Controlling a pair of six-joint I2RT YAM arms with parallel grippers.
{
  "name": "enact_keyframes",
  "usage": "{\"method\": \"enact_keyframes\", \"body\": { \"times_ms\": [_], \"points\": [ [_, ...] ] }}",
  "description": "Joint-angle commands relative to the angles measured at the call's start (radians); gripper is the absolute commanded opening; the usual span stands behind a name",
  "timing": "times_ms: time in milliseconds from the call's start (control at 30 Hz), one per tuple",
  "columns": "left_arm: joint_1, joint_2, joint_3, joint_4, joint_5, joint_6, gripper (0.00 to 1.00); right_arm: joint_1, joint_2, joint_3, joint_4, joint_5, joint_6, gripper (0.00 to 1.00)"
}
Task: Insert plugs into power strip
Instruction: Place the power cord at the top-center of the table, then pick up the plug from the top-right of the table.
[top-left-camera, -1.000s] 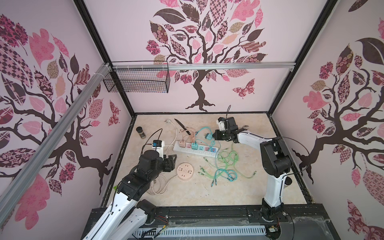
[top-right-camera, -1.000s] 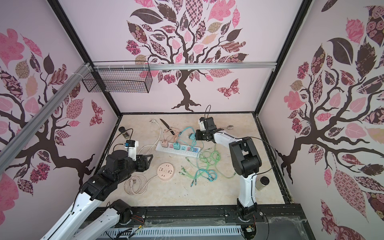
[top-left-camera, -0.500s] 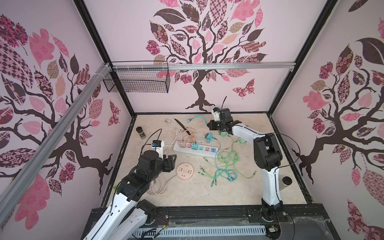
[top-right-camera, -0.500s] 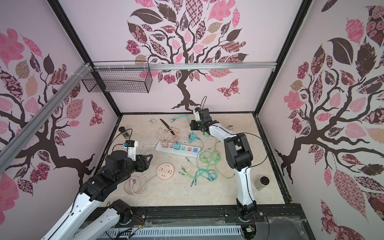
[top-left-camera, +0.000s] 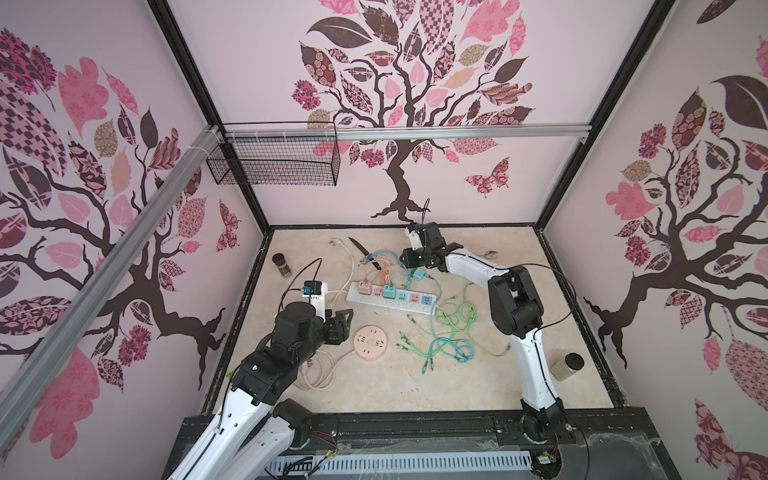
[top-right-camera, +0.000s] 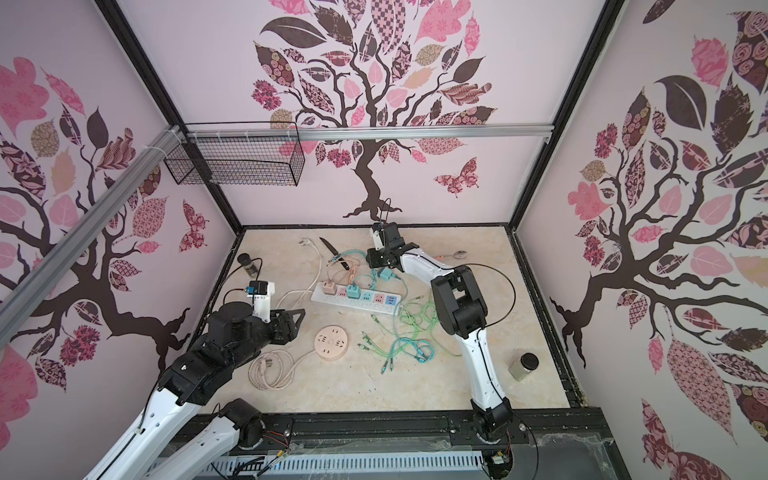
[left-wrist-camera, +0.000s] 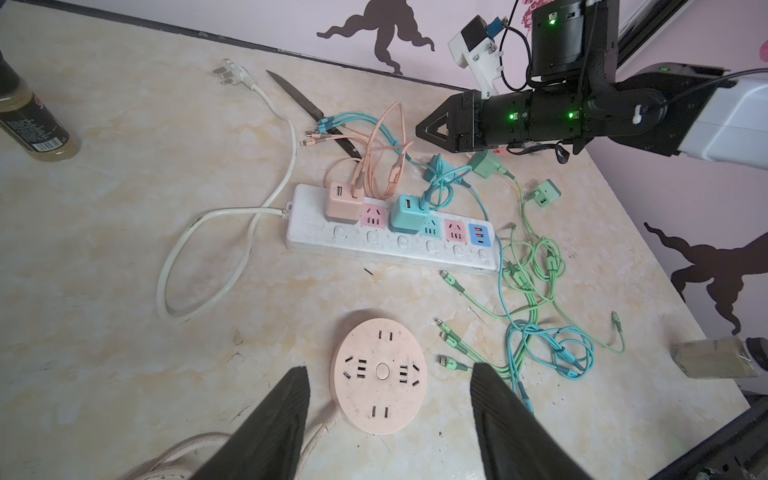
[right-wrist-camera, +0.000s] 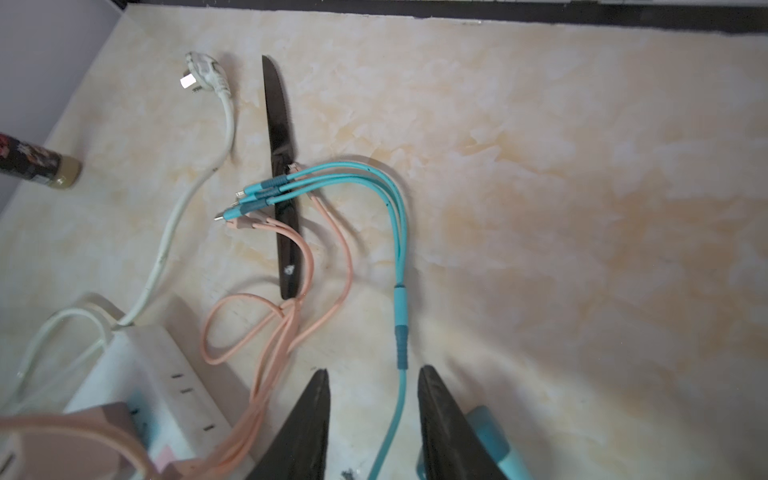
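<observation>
The white power strip (top-left-camera: 399, 305) (left-wrist-camera: 374, 243) lies mid-table. A peach plug (left-wrist-camera: 343, 203) and a teal plug (left-wrist-camera: 409, 214) sit in its sockets. A second teal plug (top-left-camera: 419, 274) (right-wrist-camera: 486, 432) lies loose on the table behind the strip. Two mint green plugs (left-wrist-camera: 486, 163) (left-wrist-camera: 544, 193) lie loose further right. My right gripper (right-wrist-camera: 374, 374) (top-left-camera: 409, 259) hovers low behind the strip, open, with the teal plug's cable (right-wrist-camera: 400, 316) running free between its fingers. My left gripper (left-wrist-camera: 388, 370) (top-left-camera: 345, 324) stands open above the round pink socket disc (left-wrist-camera: 380, 374).
A black knife (right-wrist-camera: 280, 174) lies under cable ends at the back, beside the strip's white pronged cord end (right-wrist-camera: 203, 70). A tangle of green and teal cables (top-left-camera: 453, 332) spreads right of the strip. A dark bottle (top-left-camera: 281, 264) stands back left, a jar (top-left-camera: 567, 365) front right.
My right gripper carried the teal plug's cable leftward behind the strip, then opened. The plug still lies on the table. The left arm has not moved.
</observation>
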Motion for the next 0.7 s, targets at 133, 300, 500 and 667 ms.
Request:
{"method": "enact_keyframes", "body": {
  "times_ms": [133, 300, 500, 667],
  "points": [
    [0.003, 0.001, 0.042, 0.001, 0.011, -0.008, 0.66, -0.065, -0.152, -0.093, -0.018, 0.039, -0.121, 0.64],
    [0.003, 0.003, 0.039, 0.009, 0.015, -0.007, 0.68, -0.154, -0.296, -0.227, 0.023, 0.038, -0.198, 0.7],
    [0.004, 0.023, 0.044, 0.015, 0.019, 0.006, 0.69, -0.185, -0.339, -0.284, -0.041, 0.172, -0.317, 0.75],
    [0.003, 0.022, 0.051, 0.014, 0.023, 0.009, 0.7, -0.216, -0.409, -0.398, -0.019, 0.27, -0.224, 0.75]
  ]
}}
